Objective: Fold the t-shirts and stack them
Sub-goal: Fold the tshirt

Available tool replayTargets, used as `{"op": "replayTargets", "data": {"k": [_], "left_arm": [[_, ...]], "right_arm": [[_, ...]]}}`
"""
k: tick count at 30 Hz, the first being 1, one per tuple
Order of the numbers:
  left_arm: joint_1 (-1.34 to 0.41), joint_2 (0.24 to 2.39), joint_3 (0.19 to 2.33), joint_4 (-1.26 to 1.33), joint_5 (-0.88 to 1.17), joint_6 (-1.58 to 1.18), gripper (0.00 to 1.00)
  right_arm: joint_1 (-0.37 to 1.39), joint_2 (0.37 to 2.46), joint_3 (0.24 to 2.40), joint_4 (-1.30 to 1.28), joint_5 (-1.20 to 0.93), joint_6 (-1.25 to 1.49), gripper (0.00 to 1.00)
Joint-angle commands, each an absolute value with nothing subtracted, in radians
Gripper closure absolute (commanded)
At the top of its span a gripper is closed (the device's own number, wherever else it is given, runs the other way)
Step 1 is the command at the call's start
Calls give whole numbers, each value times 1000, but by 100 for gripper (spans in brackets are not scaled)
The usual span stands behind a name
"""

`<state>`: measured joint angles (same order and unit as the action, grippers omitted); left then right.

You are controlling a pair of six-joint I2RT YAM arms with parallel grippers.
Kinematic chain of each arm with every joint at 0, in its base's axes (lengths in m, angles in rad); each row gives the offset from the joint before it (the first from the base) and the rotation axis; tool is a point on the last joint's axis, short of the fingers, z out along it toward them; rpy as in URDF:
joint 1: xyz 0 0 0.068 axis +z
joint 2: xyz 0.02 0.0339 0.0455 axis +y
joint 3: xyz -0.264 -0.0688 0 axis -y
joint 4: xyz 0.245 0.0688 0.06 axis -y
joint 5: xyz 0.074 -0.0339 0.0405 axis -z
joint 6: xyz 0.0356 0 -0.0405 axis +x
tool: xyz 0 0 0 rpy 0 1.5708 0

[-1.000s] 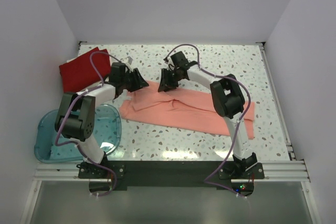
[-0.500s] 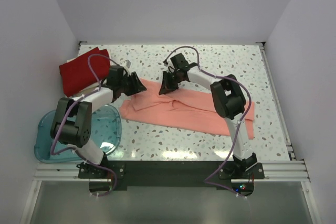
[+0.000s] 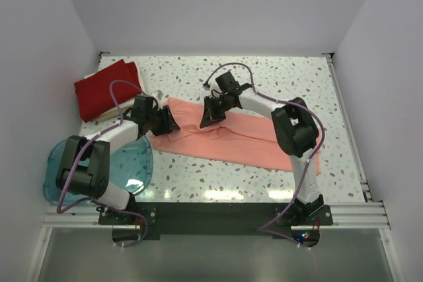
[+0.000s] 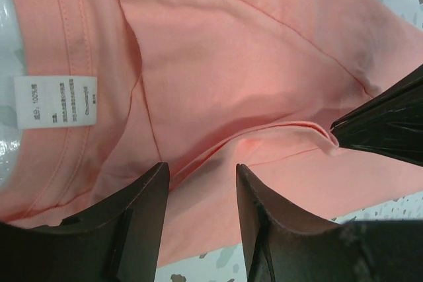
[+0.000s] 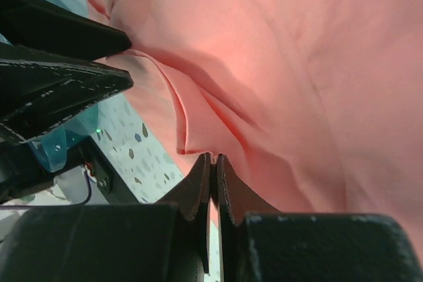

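Observation:
A salmon-pink t-shirt lies spread across the middle of the table, its collar end to the left. My right gripper is over the shirt's left part. In the right wrist view its jaws are shut on a fold of the pink cloth. My left gripper is low over the shirt's left end. In the left wrist view it is open, the pink cloth lying under the gap and a white neck label to the left. A deep red t-shirt lies folded at the far left.
A translucent blue tub sits at the near left, beside the left arm's base. The two grippers are close together; the right one's finger shows in the left wrist view. White walls enclose the speckled table.
The right gripper has shut on the shirt's fold. The left gripper has moved a little nearer, still over the pink shirt's left end.

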<state>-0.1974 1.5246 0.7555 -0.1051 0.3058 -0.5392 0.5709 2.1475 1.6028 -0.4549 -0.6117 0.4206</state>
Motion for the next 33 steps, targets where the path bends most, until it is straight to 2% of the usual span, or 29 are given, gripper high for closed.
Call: {"op": "replayTargets", "data": {"k": [1,9,15,25,33], "left_arm": [[-192,1450,746,-120,293,-529,50],[-192,1375,706,-144,325,-551,50],[-192,1315,673,-173,344,-561,50],[-192,1290,678,-176,336,-584,50],[-196,1347,744,-138,344,-624,49]], "right_arm": [[589,2091,1572,-475,-652,370,100],[592,2054,1523,-514,-621,328,98],[594,2028,1491,-523,-607,316,92],[594,1976,1457,-597,-572,256,68],[592,1904,1445,-653,-535,230,59]]}}
